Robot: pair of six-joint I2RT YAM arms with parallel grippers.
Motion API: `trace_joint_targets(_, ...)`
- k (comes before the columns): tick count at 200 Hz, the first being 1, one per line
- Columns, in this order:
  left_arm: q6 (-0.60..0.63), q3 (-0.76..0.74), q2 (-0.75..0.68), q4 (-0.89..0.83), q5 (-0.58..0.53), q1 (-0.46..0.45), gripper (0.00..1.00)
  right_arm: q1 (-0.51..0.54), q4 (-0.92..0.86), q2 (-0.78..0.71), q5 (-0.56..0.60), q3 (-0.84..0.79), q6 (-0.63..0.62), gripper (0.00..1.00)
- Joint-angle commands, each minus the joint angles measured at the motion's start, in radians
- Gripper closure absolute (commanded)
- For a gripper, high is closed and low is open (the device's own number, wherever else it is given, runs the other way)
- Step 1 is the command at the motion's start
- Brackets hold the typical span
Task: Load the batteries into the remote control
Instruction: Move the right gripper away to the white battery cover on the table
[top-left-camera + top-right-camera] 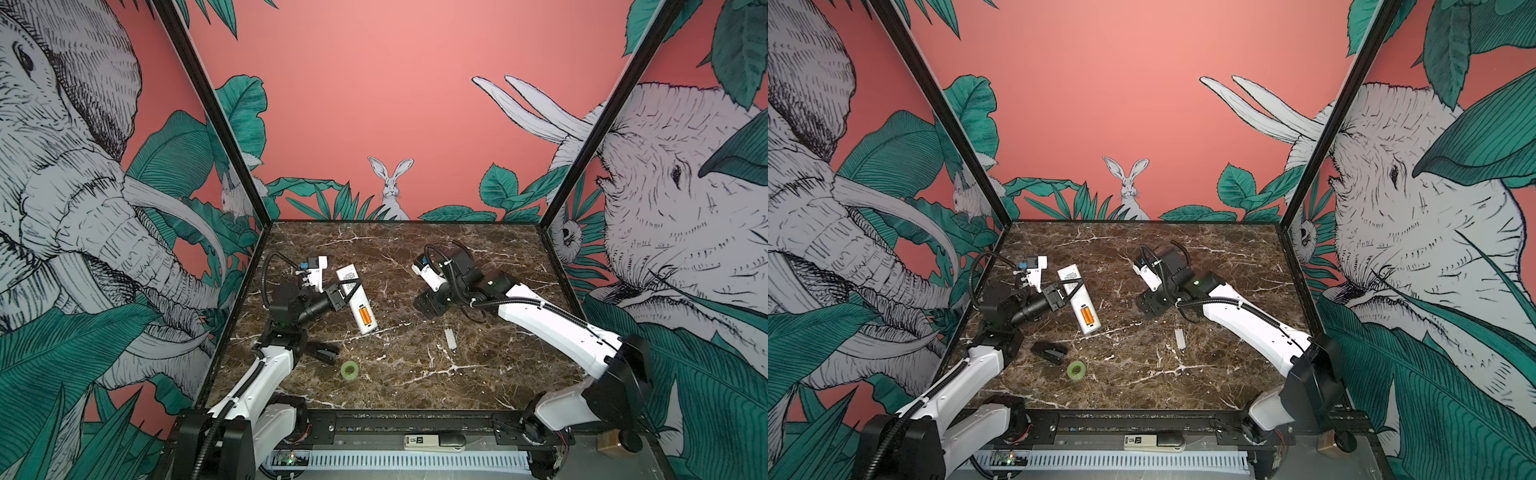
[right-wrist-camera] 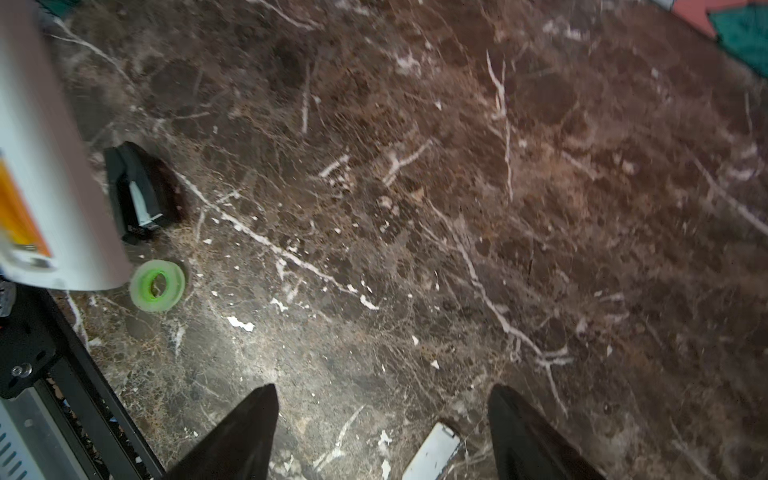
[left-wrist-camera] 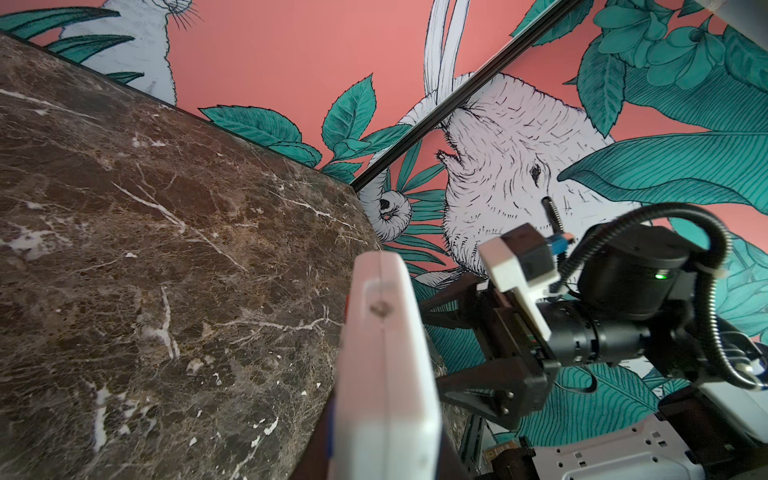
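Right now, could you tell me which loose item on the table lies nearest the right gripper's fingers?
The small grey cover piece; the green tape roll and the small black object lie much farther off, to the left.

free: table (image 1: 399,266) centre | obstacles: tape roll (image 1: 349,369), black stapler (image 1: 323,352), grey cover (image 1: 450,338)

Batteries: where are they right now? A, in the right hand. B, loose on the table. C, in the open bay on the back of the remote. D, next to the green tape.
C: the orange batteries sit side by side in the uncovered bay of the remote, as both top views show.
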Motion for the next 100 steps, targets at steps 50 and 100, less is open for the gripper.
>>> trace_joint_targets(50,0.0,-0.02,0.049,0.112,-0.054,-0.097,1.0,-0.054,-0.115,0.106,0.04,-0.066,0.142,0.13)
trace_joint_targets(100,0.038,0.006,0.097,0.111,-0.092,-0.182,1.0,-0.062,-0.117,0.18,0.072,-0.125,0.171,0.14)
